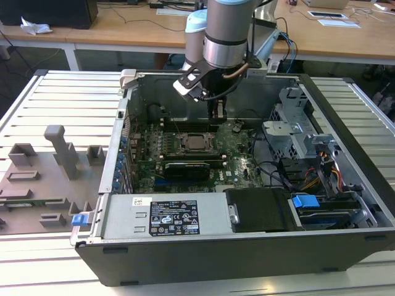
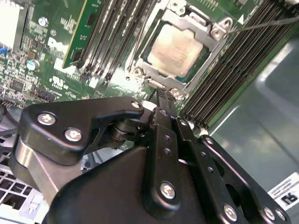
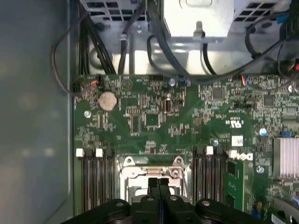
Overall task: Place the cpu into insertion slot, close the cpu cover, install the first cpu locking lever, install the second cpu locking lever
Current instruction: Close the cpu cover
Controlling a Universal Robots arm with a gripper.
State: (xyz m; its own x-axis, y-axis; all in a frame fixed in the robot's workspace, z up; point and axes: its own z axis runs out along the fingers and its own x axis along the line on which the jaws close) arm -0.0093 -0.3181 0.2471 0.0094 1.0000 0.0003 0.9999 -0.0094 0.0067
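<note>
Inside the open dark grey computer case point(image 1: 345, 185), on the green motherboard point(image 3: 154, 116), you have the small square cpu with its pale silver-beige metal top point(image 2: 175, 46) seated in the square grey-rimmed insertion slot point(image 2: 138, 71). The thin silver metal frame of the cpu cover point(image 2: 191, 21) lies flat around it. Your black gripper point(image 3: 159, 181) hangs low just at the slot's far edge, toward the exterior view's right, its 2 fingers point(image 2: 161, 100) pressed together and holding nothing. Whether they touch the cover, you cannot tell.
</note>
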